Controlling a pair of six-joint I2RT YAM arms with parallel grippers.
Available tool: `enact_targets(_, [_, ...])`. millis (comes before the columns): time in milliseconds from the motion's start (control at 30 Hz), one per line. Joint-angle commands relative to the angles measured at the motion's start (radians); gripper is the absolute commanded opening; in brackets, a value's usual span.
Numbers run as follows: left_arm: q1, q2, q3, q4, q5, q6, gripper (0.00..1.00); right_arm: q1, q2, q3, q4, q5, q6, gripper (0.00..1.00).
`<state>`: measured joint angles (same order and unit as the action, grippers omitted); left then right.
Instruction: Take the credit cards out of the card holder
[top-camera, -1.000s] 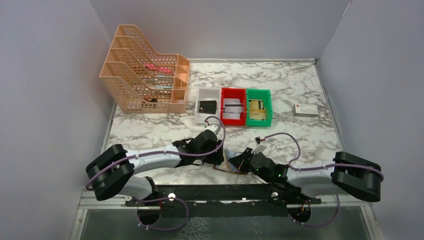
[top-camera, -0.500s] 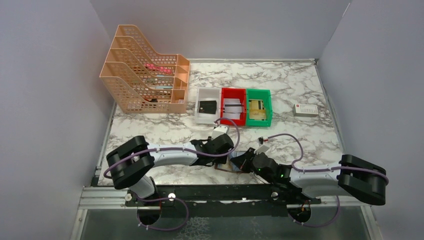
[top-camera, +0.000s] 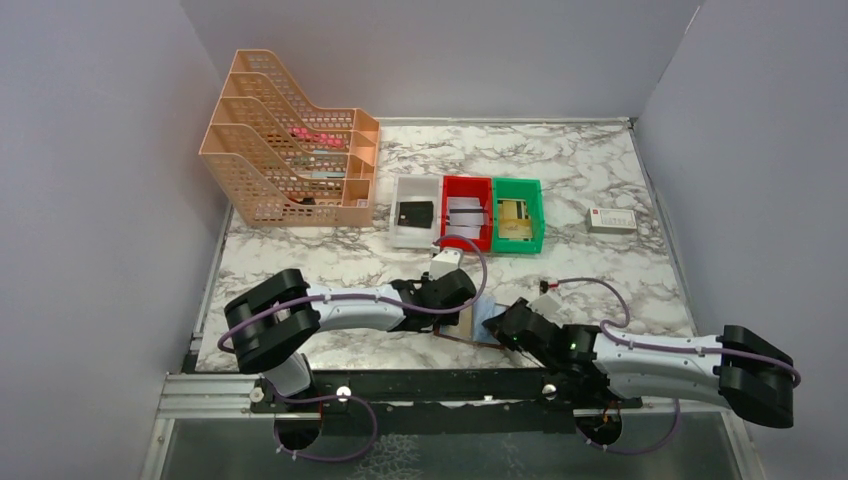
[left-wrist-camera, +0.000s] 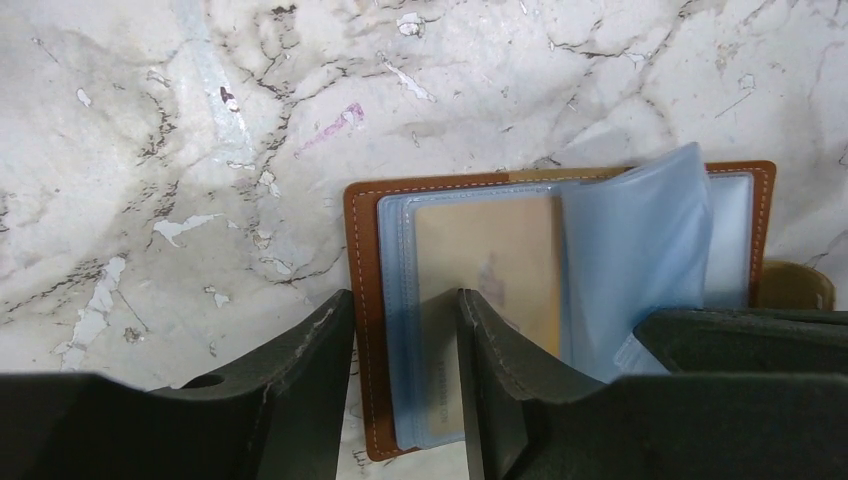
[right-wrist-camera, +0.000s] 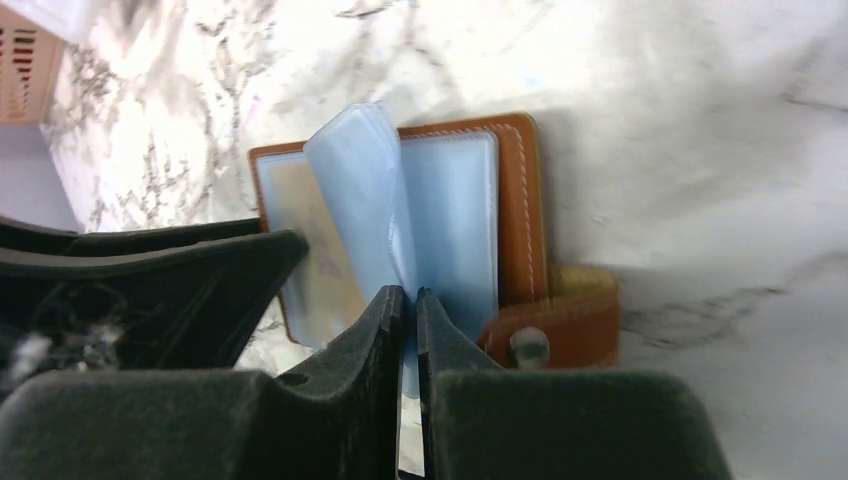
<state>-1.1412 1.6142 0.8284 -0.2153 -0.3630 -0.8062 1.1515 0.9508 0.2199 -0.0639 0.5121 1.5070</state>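
Left fingers (left-wrist-camera: 310, 360): being held partway apart, straddling the near left edge of the card holder (left-wrist-camera: 358, 230). One is sitting outside the brown border, the other over the first pocket. The edge is likely being clamped.

Right fingers (right-wrist-camera: 375, 340): being held almost together, only a slit showing. The lifted sleeve (right-wrist-camera: 355, 180) is running into that slit, so a pinch is being judged likely; its firmness can't be told.

A gold-yellow card (left-wrist-camera: 490, 260) is being shown under the raised leaf, inside its pale blue pocket.

The card holder is lying open and flat on the tabletop (left-wrist-camera: 200, 150), at the near edge between the two arms. Its closing tab (right-wrist-camera: 560, 320) is sticking out from one cover. The bins (top-camera: 461, 180) are well apart from it.

Handling, as judged:
- The card is being taken as thin, stiff and slick. It is best pinched by its edge at the pocket mouth; which side the mouth is on can't be told.
- The sleeves are being read as soft, floppy and likely clingy.
- The holder looks light, so sliding is being expected unless it is being pinned while the card is being drawn.
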Motion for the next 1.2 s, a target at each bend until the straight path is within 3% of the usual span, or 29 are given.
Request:
enact_targets(0, [-0.001, 0.069, -0.049, -0.163, -0.04, 0.02, 0.42, -0.001, -0.049, 0.01, -0.263, 0.084, 0.129, 0.14])
enact_targets(200, [0.0, 0.06, -0.05, -0.169, -0.043, 0.018, 0.41, -0.001, -0.074, 0.044, -0.328, 0.083, 0.12, 0.27])
enact_targets(400, [0.0, 0.027, -0.056, -0.173, -0.042, 0.021, 0.42, -0.001, -0.132, 0.124, -0.325, 0.073, -0.039, 0.27])
enact_targets(600, [-0.001, -0.006, -0.062, -0.173, -0.039, 0.03, 0.41, -0.001, -0.185, 0.13, -0.161, 0.001, -0.234, 0.27])
enact_targets(967, [0.0, -0.055, -0.078, -0.156, -0.015, 0.042, 0.41, -0.001, -0.095, 0.172, 0.0, -0.121, -0.355, 0.28])
enact_targets(1167, [-0.008, -0.084, -0.065, -0.141, -0.002, 0.054, 0.43, -0.001, -0.057, 0.179, -0.077, -0.067, -0.311, 0.28])
